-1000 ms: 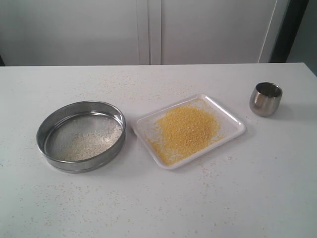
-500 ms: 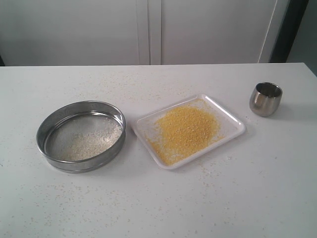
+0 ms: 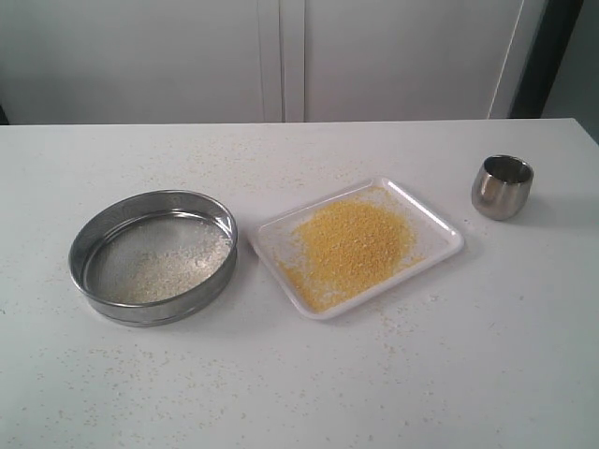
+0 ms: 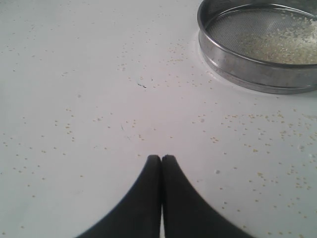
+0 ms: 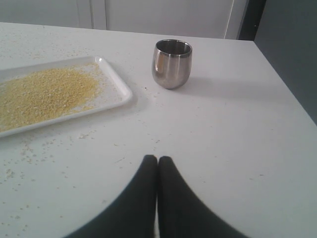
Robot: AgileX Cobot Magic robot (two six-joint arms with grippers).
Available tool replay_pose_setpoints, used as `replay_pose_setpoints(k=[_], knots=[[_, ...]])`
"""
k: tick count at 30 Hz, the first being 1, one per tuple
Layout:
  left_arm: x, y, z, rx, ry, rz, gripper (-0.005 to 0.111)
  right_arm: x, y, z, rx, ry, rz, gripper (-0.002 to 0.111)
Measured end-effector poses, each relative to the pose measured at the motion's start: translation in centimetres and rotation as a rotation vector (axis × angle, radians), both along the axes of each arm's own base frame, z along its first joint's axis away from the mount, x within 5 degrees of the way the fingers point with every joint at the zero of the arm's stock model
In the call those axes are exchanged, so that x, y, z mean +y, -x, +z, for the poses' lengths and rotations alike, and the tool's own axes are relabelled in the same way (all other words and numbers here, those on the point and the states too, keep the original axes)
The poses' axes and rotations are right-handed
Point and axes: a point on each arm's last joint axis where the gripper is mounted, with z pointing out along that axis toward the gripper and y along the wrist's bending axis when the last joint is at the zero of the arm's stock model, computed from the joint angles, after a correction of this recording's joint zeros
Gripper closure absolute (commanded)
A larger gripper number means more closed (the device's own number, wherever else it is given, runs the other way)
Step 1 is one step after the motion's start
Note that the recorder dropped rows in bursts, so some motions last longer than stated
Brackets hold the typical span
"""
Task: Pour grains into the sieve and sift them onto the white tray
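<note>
The round steel sieve (image 3: 153, 255) stands on the table's left with pale whitish grains (image 3: 173, 267) spread over its mesh; the left wrist view also shows the sieve (image 4: 257, 74). To its right lies the white tray (image 3: 440, 224), carrying a heap of golden-yellow grains (image 3: 351, 245). In the right wrist view the tray (image 5: 116, 82) and its yellow grains (image 5: 44, 94) show too. My left gripper (image 4: 161, 157) is shut and empty over bare table short of the sieve. My right gripper (image 5: 157, 158) is shut and empty, apart from the tray. Neither gripper appears in the exterior view.
A small rounded steel cup (image 3: 502, 186) stands upright at the table's right, also in the right wrist view (image 5: 171, 63). Stray grains speckle the tabletop (image 3: 299, 393). White cabinet doors rise behind the table's far edge; the table's right edge lies near the cup.
</note>
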Motion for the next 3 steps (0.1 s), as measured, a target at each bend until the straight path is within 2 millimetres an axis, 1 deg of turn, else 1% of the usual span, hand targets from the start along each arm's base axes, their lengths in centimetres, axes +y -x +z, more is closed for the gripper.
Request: replay_pose_setpoints(k=[3], knots=[[0.00,0.00,0.00,0.000,0.000,0.000,0.107,0.00,0.00,0.00,0.000,0.000,0.000,0.108]])
